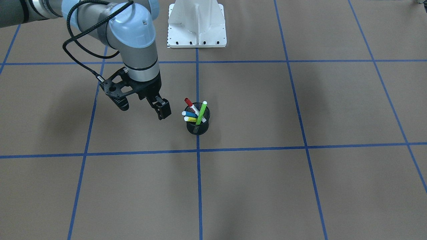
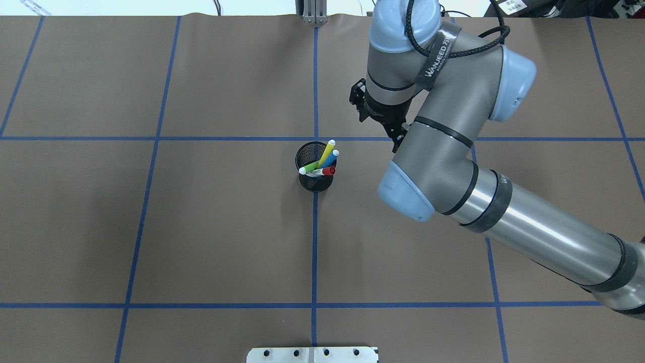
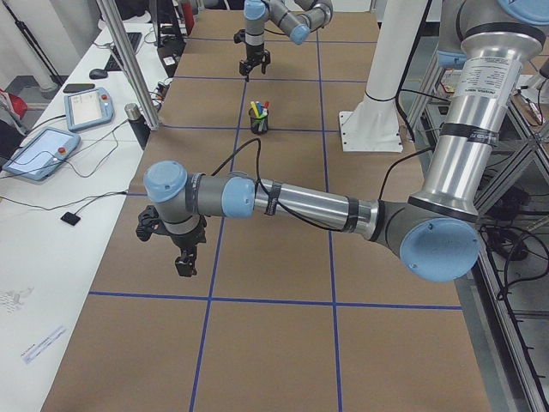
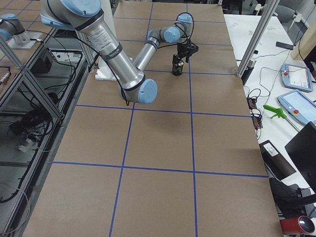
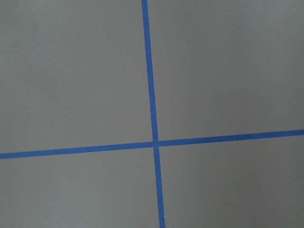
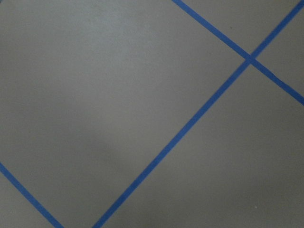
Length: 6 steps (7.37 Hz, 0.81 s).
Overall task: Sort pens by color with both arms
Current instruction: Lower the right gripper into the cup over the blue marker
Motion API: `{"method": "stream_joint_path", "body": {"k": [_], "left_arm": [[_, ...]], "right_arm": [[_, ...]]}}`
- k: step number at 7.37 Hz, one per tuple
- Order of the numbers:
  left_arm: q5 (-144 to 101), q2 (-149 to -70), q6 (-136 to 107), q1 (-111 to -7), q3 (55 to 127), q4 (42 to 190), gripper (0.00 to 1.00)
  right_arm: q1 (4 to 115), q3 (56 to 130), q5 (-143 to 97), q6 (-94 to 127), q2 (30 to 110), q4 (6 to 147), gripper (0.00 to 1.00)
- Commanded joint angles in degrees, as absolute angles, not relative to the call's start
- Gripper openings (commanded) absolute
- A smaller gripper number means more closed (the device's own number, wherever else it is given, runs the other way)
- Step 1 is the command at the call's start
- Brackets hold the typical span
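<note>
The brown paper-covered counter (image 1: 253,200), gridded with blue tape, is bare along its near edge in the front-facing view. Farther in, on a tape line, stands a small black mesh cup (image 1: 197,126). It holds all four pens: a thick white marker with a red cap (image 1: 190,104), a lime-green marker (image 1: 201,114), a blue marker (image 1: 190,114) and a yellow marker (image 1: 190,119). None is sorted yet.

The grey right arm with light-blue joint caps (image 1: 133,40) hangs just beside the cup. The right arm's jaws are spread wide and hold nothing. The left arm (image 3: 300,204) is well apart from the cup, at the far end of the counter. Whether the left arm's jaws are spread or closed I cannot tell.

The step in hand looks like the first pick. The red-capped marker leans toward the right arm and stands proud of the rim, so it seems the easiest target. I would turn the wrist so the jaws straddle that barrel alone, clear of the crossing green one. Closing high, just under the cap, and drawing out along the marker's lean should work best. The unheld cup looks light and could tip or drag if a pen catches.
</note>
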State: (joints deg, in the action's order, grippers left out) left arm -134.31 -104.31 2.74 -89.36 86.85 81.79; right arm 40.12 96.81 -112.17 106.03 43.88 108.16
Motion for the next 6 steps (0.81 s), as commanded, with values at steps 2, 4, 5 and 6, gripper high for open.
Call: {"method": "stream_joint_path", "body": {"k": [2,4,5,6], "left_arm": [[-134.0,-105.2,2.5,-89.4,86.4,81.7,1.00],[-134.0,-105.7,2.5,-89.3,86.3,80.6,1.00],[-134.0,-105.8,2.5,-89.3,86.3,80.5,1.00],[-134.0,-105.8,2.5,-89.3,86.1,80.5,1.00]], "right_arm": [[36.0,95.4,-112.9,105.7,42.3,108.3,0.95],[35.9,93.6,-112.8,103.1,42.2,108.2,0.89],[35.9,93.2,-112.8,103.0,42.3,108.1,0.87],[35.9,91.8,-112.4,102.7,42.3,104.8,0.87]]}}
